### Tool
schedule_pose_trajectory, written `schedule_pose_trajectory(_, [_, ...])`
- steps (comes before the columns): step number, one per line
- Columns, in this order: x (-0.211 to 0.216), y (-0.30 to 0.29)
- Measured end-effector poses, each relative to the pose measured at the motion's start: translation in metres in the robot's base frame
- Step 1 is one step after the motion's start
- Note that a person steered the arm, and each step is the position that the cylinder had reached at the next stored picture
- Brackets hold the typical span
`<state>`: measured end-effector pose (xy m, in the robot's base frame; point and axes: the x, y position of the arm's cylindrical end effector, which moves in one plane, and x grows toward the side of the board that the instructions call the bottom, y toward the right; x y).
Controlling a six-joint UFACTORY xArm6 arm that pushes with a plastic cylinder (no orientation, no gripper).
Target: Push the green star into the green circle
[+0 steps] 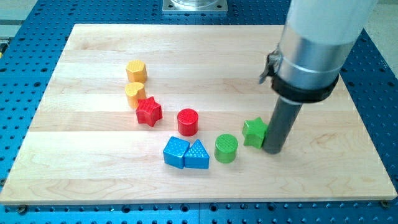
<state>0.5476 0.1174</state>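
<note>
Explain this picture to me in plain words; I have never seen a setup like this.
This is a single camera view looking down at a wooden board resting on a blue perforated table. The big grey cylinder is a robot arm. It has no grasping end effector, only a dark rod. My tip rests on the board, touching the right side of the green star. To the star's left sits the green circle, with a small gap between them. Also on the board: a red cylinder, red star, two blue blocks, a yellow heart and a yellow hexagon. Nothing is held.
</note>
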Motion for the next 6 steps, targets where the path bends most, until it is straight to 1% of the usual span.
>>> schedule_pose_trajectory(1, [0.007, -0.011])
schedule_pose_trajectory(2, [-0.028, 0.031])
schedule_pose_trajectory(3, [-0.063, 0.03])
schedule_pose_trajectory(4, [-0.034, -0.015])
schedule_pose_trajectory(5, [-0.013, -0.043])
schedule_pose_trajectory(6, [-0.028, -0.035])
